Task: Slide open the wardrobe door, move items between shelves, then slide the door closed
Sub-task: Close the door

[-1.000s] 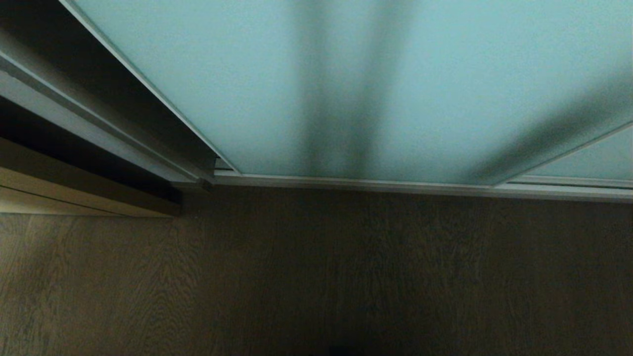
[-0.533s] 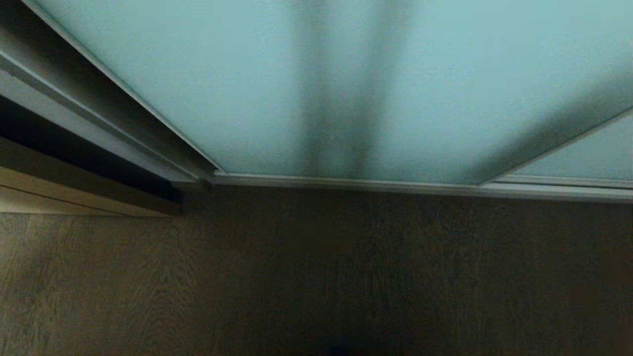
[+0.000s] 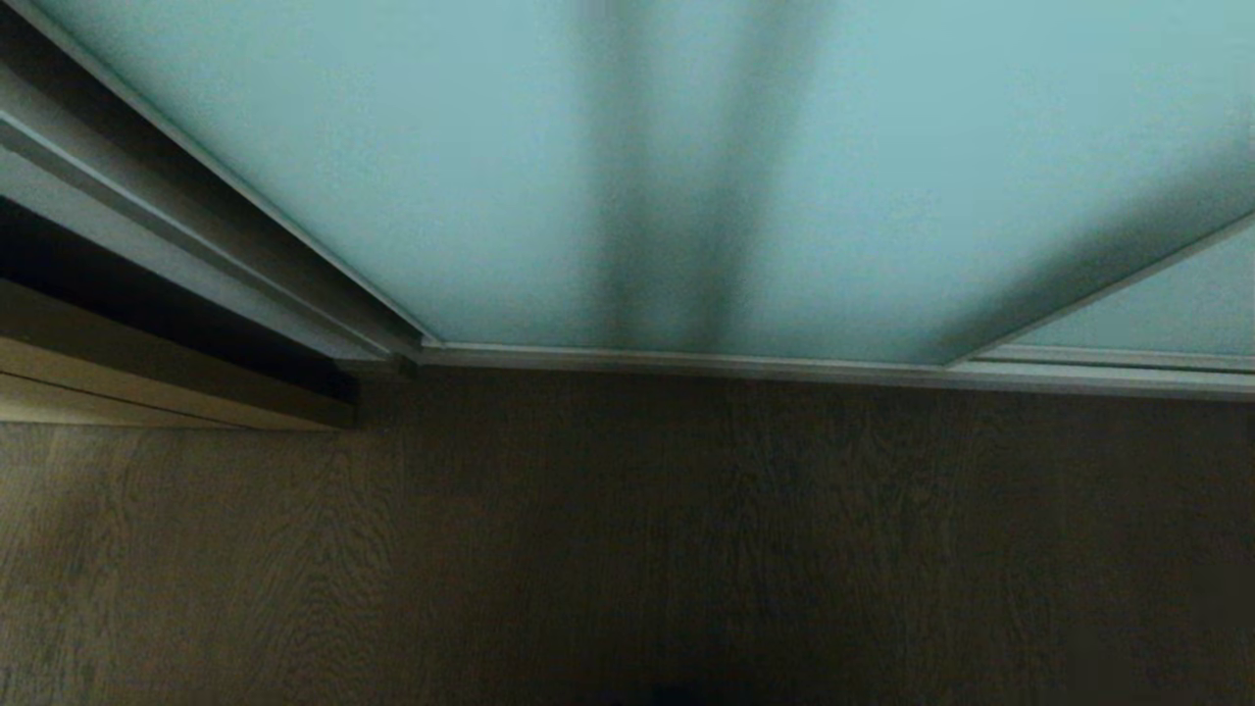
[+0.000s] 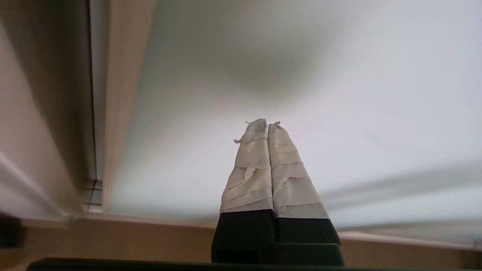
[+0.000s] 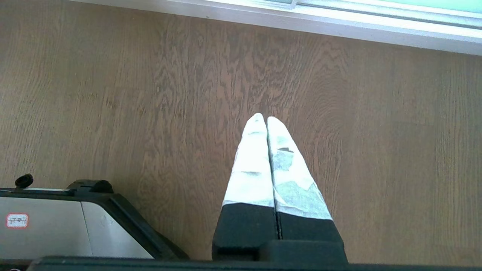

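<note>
Where grained brown wood floor (image 3: 627, 549) meets the far silver track, the sliding wardrobe door (image 3: 471, 167) stands: smooth frosted blue-green glass, thin metal frame. Left gripper (image 4: 266, 124) faces the pane, tape-wrapped fingers pressed together (empty). Right gripper (image 5: 262, 117), likewise closed, hangs over floorboards.

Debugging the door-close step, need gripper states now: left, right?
Left gripper: closed, holding nothing, tips toward the sliding wardrobe door.
Right gripper: closed, empty, parked over the wood floor.
</note>
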Available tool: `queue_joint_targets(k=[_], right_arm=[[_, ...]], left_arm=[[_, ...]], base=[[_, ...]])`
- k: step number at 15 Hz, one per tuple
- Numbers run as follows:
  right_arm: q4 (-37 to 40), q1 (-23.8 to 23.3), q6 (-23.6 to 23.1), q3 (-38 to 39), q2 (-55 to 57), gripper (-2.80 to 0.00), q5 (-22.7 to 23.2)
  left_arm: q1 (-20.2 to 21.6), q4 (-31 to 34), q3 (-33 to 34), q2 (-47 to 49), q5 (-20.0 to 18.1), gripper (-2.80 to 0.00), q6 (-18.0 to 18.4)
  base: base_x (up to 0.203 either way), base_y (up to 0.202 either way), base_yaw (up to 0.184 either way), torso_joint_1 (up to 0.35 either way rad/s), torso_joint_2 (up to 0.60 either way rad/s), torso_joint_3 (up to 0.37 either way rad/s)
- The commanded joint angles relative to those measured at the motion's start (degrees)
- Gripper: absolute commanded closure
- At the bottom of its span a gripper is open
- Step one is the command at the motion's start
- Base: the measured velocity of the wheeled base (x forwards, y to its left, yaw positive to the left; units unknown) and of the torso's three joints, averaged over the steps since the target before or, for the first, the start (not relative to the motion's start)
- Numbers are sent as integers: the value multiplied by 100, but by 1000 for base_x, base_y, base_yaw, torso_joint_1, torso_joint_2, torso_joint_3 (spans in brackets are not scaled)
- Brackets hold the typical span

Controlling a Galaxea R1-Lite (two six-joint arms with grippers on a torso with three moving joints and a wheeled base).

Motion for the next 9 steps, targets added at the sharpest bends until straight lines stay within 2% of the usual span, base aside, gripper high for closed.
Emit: queue_joint_targets(k=[1, 3, 4, 7, 9], right_arm=[[1, 6, -4, 0, -1, 0, 1], [1, 1, -4, 0, -1, 0, 1], [1, 1, -4, 0, -1, 0, 1], [1, 1, -4, 0, -1, 0, 1], [1, 5, -4, 0, -1, 0, 1]], left_arm=[[0, 48, 649, -934, -248, 0, 50], [3, 61, 1515, -1632, -498, 0, 220], [5, 69, 2033, -1986, -538, 0, 445], [24, 101, 3846, -3298, -446, 0, 1585], [30, 132, 4999, -4088, -34, 0, 2456]], base=[[0, 0, 0, 0, 0, 0], [0, 0, 0, 0, 0, 0], [0, 0, 0, 0, 0, 0], [0, 0, 0, 0, 0, 0], [0, 0, 0, 0, 0, 0]])
